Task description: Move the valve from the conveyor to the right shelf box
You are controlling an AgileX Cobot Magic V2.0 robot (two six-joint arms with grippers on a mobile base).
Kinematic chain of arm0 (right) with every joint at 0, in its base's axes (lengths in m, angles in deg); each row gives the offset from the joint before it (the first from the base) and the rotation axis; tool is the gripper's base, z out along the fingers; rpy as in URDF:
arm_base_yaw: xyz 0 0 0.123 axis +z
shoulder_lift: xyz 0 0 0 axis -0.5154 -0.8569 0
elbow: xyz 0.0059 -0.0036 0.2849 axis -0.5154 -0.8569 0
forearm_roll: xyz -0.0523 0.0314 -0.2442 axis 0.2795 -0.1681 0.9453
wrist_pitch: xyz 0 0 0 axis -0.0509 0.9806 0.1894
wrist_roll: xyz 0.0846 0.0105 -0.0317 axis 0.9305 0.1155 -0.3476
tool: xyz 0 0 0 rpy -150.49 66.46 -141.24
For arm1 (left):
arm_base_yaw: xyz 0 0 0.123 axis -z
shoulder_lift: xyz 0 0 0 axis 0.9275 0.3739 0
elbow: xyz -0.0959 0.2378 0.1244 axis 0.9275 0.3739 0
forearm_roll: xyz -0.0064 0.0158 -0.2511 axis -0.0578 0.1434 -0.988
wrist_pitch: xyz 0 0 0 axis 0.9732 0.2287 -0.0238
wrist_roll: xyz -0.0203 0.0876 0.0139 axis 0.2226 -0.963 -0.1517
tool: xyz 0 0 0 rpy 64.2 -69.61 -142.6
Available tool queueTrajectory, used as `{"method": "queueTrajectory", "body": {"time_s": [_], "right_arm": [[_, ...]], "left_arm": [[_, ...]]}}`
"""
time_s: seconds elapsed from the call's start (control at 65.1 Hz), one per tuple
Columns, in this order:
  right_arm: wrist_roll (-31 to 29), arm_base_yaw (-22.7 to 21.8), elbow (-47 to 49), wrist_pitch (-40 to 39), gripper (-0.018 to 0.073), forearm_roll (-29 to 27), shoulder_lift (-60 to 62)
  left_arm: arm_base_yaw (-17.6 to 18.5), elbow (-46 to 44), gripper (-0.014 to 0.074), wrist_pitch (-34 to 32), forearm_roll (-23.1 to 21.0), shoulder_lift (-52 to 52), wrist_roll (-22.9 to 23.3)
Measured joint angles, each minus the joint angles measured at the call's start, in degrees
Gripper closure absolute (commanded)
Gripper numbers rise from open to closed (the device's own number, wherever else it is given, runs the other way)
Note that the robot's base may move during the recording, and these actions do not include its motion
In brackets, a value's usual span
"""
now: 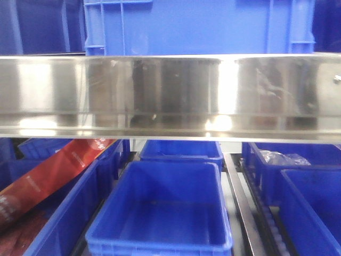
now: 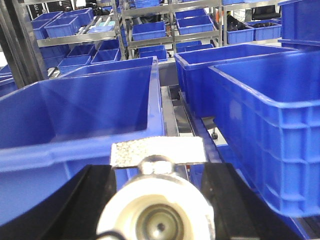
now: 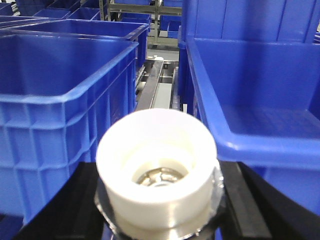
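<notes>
In the left wrist view my left gripper [image 2: 159,172] is shut on a white valve [image 2: 157,212] with a flat silver handle [image 2: 157,151] on top, its black jaws on either side. It hangs over the rim of a large blue box [image 2: 75,115]. In the right wrist view my right gripper [image 3: 159,170] is shut on a second white valve [image 3: 157,145], whose open end faces the camera with a metal nut inside. It sits between two blue boxes, one on the left [image 3: 60,75] and one on the right [image 3: 260,90]. The conveyor is out of view. Neither gripper shows in the front view.
A wide steel shelf rail [image 1: 170,96] crosses the front view. Below it stand an empty blue box [image 1: 165,208], a red package [image 1: 48,176] at the left and a clear bag [image 1: 282,158] in a right box. Roller rails [image 2: 172,117] run between the boxes.
</notes>
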Motion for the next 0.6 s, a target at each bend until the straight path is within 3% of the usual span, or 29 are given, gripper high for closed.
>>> {"method": "queueTrajectory", "body": {"time_s": [0.599], "right_arm": [[0.0,0.0,0.0,0.0,0.0713,0.0,0.0]], "left_arm": [[0.0,0.0,0.0708,0.0,0.0,0.0,0.0]]}}
